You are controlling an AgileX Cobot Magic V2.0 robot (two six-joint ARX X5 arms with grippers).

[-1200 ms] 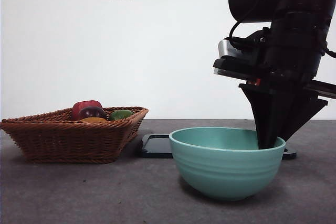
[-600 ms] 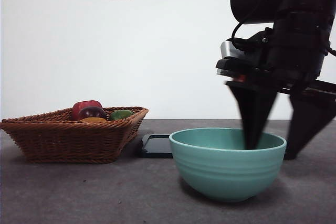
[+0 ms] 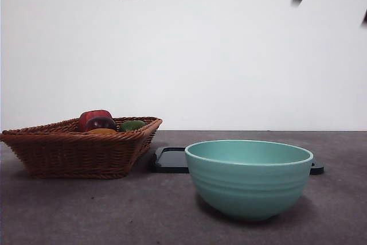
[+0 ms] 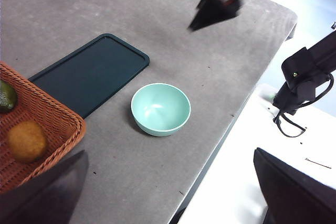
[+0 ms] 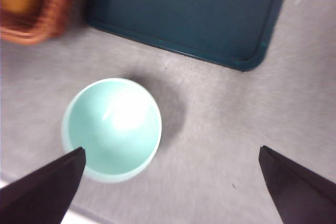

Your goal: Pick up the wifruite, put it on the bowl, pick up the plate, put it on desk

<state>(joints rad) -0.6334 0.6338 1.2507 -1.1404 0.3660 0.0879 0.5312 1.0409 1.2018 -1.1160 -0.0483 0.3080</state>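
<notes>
Front cam low, level – both wrist cams high, sharing bowl [image 3: 249, 178].

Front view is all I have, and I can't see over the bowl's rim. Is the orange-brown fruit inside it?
Observer: No. The left wrist view shows the bowl empty.
Operator: Where is the fruit, then?
Observer: The orange-brown fruit lies in the wicker basket, near a green fruit.
Operator: And the right gripper?
Observer: The right gripper hangs high above the bowl, jaws open, holding nothing.
</notes>
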